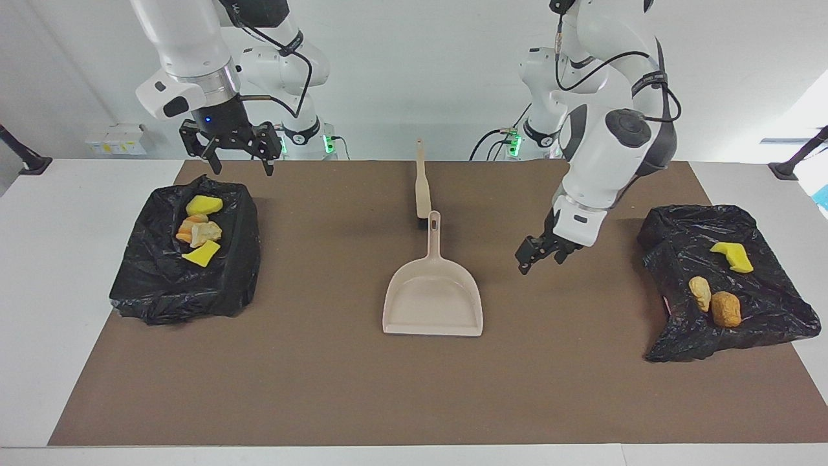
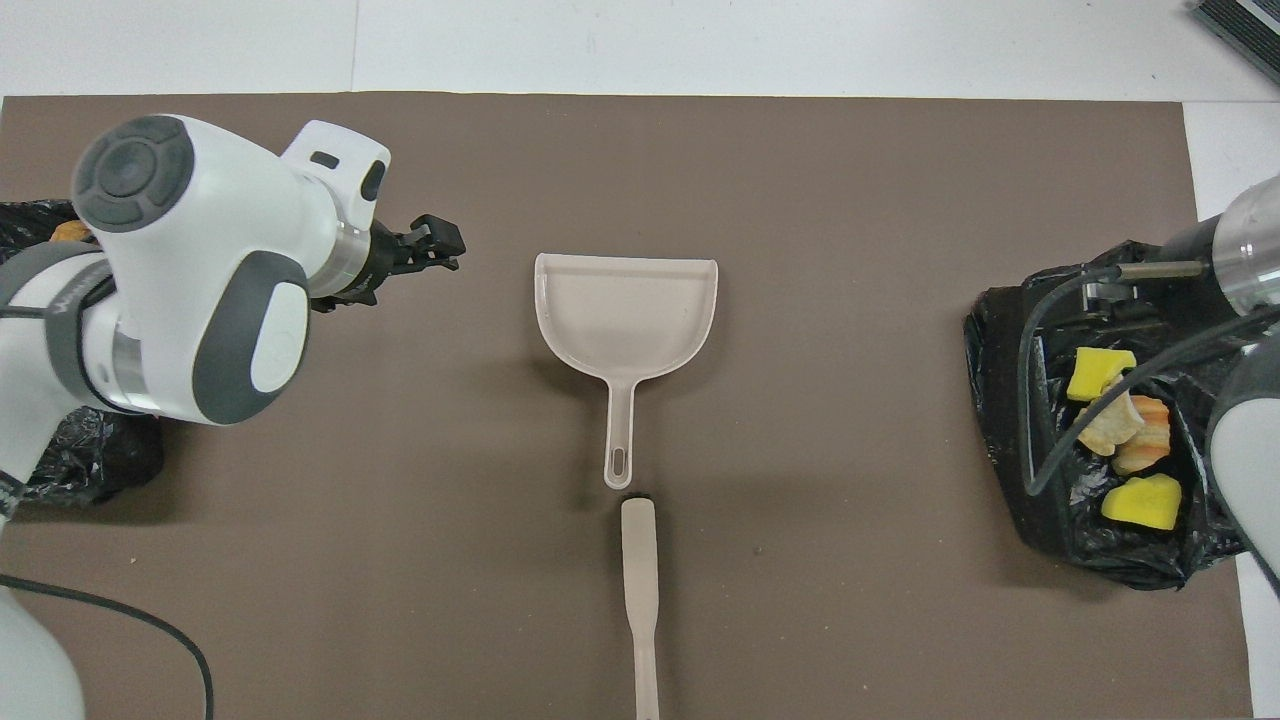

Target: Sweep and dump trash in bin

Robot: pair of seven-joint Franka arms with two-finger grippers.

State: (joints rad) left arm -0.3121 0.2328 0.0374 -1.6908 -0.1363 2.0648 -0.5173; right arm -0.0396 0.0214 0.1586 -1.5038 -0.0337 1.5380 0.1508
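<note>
Your left hand [image 1: 534, 257], fingers apart and empty, hangs over the bare brown surface [image 1: 323, 388], between the beige dustpan [image 1: 432, 301] and a black bag [image 1: 724, 278] at the left arm's end. That bag carries three pieces of trash [image 1: 718, 304]. Your right hand [image 1: 236, 165], fingers also apart and empty, hangs over the edge of a second black bag [image 1: 187, 291], which carries four pieces of trash [image 1: 202, 230]. A brush handle [image 1: 422, 188] lies just beside the dustpan's handle tip.
</note>
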